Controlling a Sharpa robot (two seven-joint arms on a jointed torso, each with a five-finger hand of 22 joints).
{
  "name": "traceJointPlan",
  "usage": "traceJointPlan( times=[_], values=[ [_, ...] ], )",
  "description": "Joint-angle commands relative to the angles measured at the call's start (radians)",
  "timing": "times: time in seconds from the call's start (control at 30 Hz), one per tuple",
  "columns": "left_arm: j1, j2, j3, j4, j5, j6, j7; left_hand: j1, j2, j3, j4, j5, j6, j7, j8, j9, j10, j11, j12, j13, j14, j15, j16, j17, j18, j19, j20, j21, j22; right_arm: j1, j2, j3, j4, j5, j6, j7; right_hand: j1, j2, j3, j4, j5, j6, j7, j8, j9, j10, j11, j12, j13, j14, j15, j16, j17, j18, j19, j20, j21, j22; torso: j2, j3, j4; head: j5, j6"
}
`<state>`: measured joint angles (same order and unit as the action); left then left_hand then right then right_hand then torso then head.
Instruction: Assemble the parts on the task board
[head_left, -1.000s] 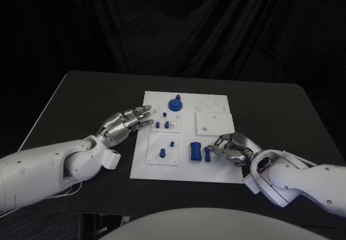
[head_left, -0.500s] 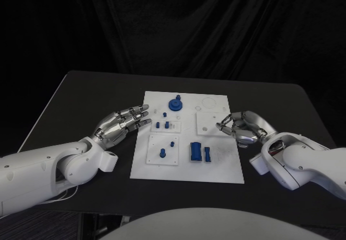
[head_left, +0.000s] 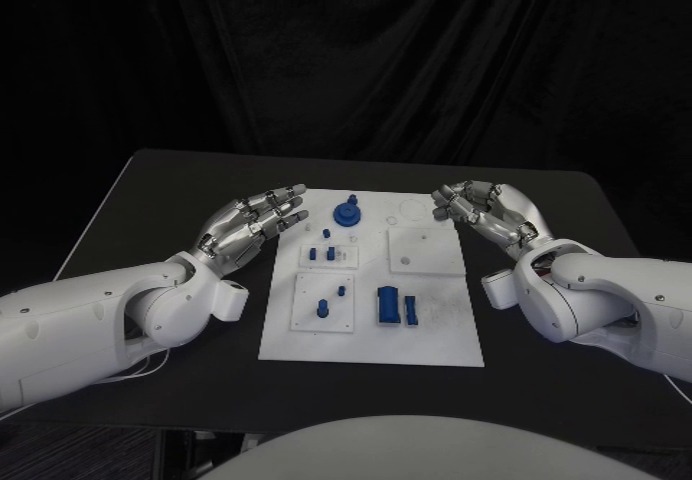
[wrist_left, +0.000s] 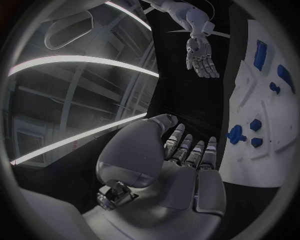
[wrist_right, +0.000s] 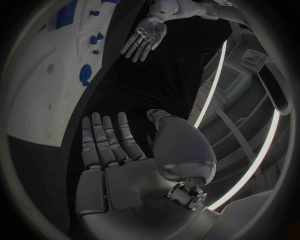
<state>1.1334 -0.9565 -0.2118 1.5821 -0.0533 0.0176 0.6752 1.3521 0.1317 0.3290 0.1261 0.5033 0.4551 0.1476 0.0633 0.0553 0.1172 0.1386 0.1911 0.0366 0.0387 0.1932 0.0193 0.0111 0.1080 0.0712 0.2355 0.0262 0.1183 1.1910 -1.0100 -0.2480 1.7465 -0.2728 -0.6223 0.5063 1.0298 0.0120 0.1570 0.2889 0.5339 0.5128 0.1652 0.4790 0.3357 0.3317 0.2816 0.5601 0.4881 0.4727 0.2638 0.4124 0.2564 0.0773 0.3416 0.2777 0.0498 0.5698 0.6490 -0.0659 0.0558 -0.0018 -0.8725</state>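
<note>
Parts lie on the white task board (head_left: 433, 345) at the middle of the black surface (head_left: 130, 210); nearest us we see two upright blue blocks (head_left: 392, 305), then small pegs (head_left: 329, 300), then a round blue knob (head_left: 348, 212) farthest; our left hand (head_left: 248, 228) and right hand (head_left: 488, 216) flank the board's far end, fingers spread, holding nothing.
</note>
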Motion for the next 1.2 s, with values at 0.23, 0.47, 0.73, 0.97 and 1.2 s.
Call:
traceJointPlan(
  times=[0.23, 0.47, 0.73, 0.97, 1.2],
  values=[
    [0.004, 0.078, 0.001, -0.061, 0.034, 0.015, 0.164, -0.134, 0.037, -0.192, 0.170, -0.041, -0.152, -0.070, -0.027, -0.018, -0.074, -0.093, -0.086, -0.014, -0.039, -0.031, -0.019, -0.011, 0.016, -0.051, -0.022, -0.014, -0.069, -0.058, 0.020, 0.000, -0.075, 0.139, 0.170, 0.251, 0.002, 0.041, -0.177, 0.005, -0.075, -0.208, -0.143, -0.297, -0.241, -0.288, -0.159, -0.256, -0.323, -0.414, -0.081, -0.222, -0.189, -0.007, -0.278, 0.018, -0.030, -0.394, -0.076, -0.0022, -0.0240, 0.034, 0.000],
    [-0.005, 0.120, 0.001, -0.098, 0.039, 0.015, 0.182, -0.170, 0.103, -0.344, 0.168, -0.105, -0.297, -0.168, -0.041, -0.033, -0.093, -0.118, -0.116, -0.019, -0.039, -0.054, -0.019, -0.011, 0.019, -0.060, -0.039, -0.018, -0.089, -0.102, 0.029, 0.000, -0.107, 0.139, 0.173, 0.294, 0.035, 0.087, -0.278, 0.004, -0.078, -0.280, -0.216, -0.410, -0.303, -0.313, -0.271, -0.319, -0.419, -0.453, -0.126, -0.285, -0.233, 0.005, -0.303, 0.012, -0.035, -0.458, -0.095, -0.0056, -0.0216, 0.033, 0.000],
    [-0.007, 0.125, 0.010, -0.095, 0.028, -0.031, -0.005, -0.655, 0.015, -0.329, 0.047, -0.272, -0.373, -0.148, -0.063, -0.055, -0.117, -0.139, -0.191, -0.037, -0.039, -0.112, -0.019, -0.011, -0.026, -0.071, -0.121, -0.026, -0.118, -0.108, 0.055, 0.029, -0.118, 0.141, 0.106, 0.146, -0.742, -0.012, -0.157, -0.213, -0.416, -0.513, -0.165, -0.479, -0.336, -0.332, -0.282, -0.560, -0.488, -0.473, -0.264, -0.412, -0.256, -0.077, -0.342, -0.202, -0.050, -0.570, -0.087, 0.0005, -0.0244, 0.033, 0.018],
    [-0.021, 0.135, 0.048, -0.080, 0.033, -0.172, -0.033, -0.833, -0.023, -0.329, 0.002, -0.331, -0.455, -0.148, -0.063, -0.055, -0.117, -0.139, -0.191, -0.037, -0.039, -0.193, -0.019, -0.011, -0.108, -0.071, -0.148, -0.026, -0.118, -0.126, 0.150, 0.148, -0.150, 0.213, -0.032, 0.074, -0.955, -0.012, -0.157, -0.289, -0.534, -0.513, -0.165, -0.479, -0.336, -0.332, -0.282, -0.560, -0.488, -0.473, -0.264, -0.412, -0.256, -0.077, -0.342, -0.278, -0.050, -0.570, -0.092, 0.0186, -0.0331, 0.024, 0.088],
    [-0.044, 0.150, 0.108, -0.055, 0.040, -0.400, -0.078, -0.961, -0.049, -0.329, -0.029, -0.374, -0.455, -0.148, -0.063, -0.055, -0.117, -0.139, -0.191, -0.037, -0.039, -0.193, -0.019, -0.011, -0.108, -0.071, -0.236, -0.026, -0.118, -0.140, 0.222, 0.238, -0.174, 0.267, -0.136, 0.020, -1.030, -0.012, -0.157, -0.289, -0.534, -0.513, -0.165, -0.479, -0.336, -0.332, -0.282, -0.560, -0.488, -0.473, -0.264, -0.412, -0.256, -0.077, -0.342, -0.278, -0.050, -0.570, -0.099, 0.0463, -0.0464, 0.011, 0.196]
  ],
)
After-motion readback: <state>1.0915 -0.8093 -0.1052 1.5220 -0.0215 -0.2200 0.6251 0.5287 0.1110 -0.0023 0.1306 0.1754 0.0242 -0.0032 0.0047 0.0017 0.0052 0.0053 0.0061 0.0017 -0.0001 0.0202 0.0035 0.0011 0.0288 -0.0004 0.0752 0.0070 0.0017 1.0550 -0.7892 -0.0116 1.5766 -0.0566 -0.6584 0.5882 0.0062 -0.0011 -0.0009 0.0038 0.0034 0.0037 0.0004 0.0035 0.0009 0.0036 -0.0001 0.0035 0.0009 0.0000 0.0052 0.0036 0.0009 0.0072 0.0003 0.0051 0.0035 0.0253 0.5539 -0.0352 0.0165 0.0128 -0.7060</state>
